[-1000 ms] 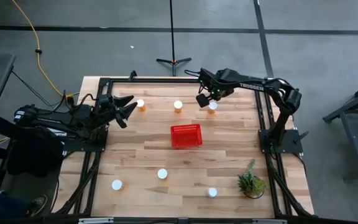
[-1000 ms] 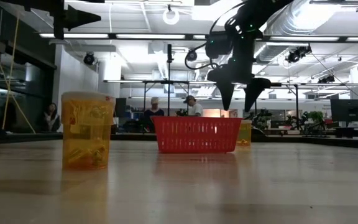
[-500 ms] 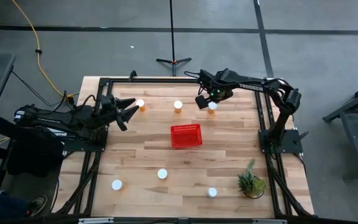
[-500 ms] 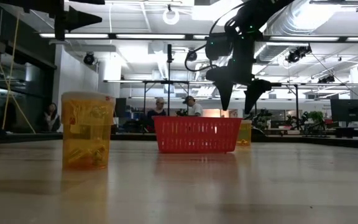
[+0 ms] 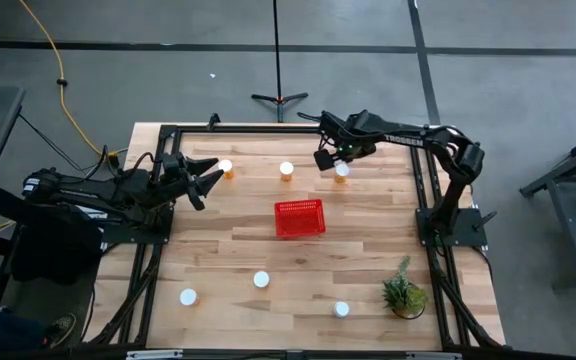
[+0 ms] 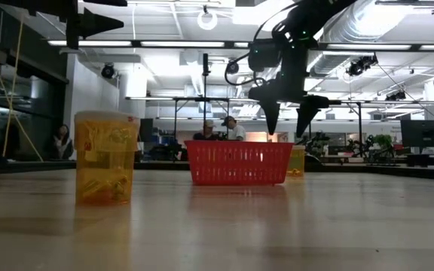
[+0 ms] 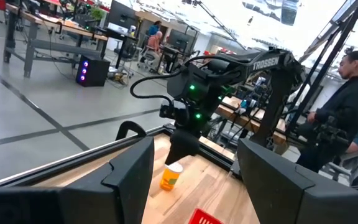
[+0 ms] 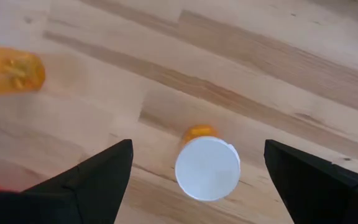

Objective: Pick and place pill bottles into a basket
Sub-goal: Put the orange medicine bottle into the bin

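Observation:
Six orange pill bottles with white caps stand upright on the wooden table. Three are in a far row [image 5: 226, 168], [image 5: 286, 170], [image 5: 341, 171] and three are near the front [image 5: 261, 280], [image 5: 187, 297], [image 5: 341, 310]. The red latticed basket [image 5: 299, 218] sits at the table's middle. My right gripper [image 5: 326, 158] is open and points down over the far right bottle [image 8: 207, 168], one finger on each side and above its cap, touching nothing. My left gripper [image 5: 211, 174] is open and empty, beside the far left bottle.
A small green potted plant [image 5: 403, 293] stands at the front right corner. The low view shows a front bottle [image 6: 105, 158] close up, the basket [image 6: 238, 162] behind it, and people in the room beyond. The left wrist view shows the far right bottle.
My right gripper has turned a little about its wrist while staying open over the far right bottle. No bottle has moved, nor has the basket.

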Controlling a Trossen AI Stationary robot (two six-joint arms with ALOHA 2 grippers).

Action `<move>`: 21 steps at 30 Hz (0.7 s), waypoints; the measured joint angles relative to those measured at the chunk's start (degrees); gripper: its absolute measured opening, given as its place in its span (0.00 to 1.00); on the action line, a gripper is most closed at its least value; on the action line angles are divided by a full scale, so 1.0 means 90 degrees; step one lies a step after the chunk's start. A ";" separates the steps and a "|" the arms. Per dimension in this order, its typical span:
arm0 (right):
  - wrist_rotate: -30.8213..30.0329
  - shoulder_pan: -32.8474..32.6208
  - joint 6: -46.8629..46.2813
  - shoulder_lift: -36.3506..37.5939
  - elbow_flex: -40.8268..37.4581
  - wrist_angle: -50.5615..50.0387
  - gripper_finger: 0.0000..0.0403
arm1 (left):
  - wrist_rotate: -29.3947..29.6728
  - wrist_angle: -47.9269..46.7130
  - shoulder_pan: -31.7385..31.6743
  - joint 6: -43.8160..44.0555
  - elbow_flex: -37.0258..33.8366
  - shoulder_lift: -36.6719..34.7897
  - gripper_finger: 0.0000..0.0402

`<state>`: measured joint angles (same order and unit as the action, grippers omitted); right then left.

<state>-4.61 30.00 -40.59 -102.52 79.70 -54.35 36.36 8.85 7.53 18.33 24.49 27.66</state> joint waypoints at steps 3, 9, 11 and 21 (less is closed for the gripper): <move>-0.0120 -0.0007 -0.0198 -0.0005 0.0000 0.0018 0.88 | 0.0000 0.0001 0.0000 -0.0002 0.0000 0.0000 0.66; -0.0165 -0.0016 -0.0637 -0.0291 0.0000 0.0046 0.88 | 0.0000 0.0004 0.0000 0.0000 0.0000 0.0000 0.66; -0.0064 -0.0015 -0.0657 -0.0425 0.0000 0.0098 0.88 | 0.0000 0.0001 0.0000 0.0000 0.0000 0.0000 0.66; 0.0086 -0.0189 -0.0535 -0.0602 0.0000 -0.0115 0.88 | 0.0000 0.0004 0.0000 0.0000 0.0000 0.0000 0.66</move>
<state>-3.83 28.29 -45.40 -107.94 79.70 -55.39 36.36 8.88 7.53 18.33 24.49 27.66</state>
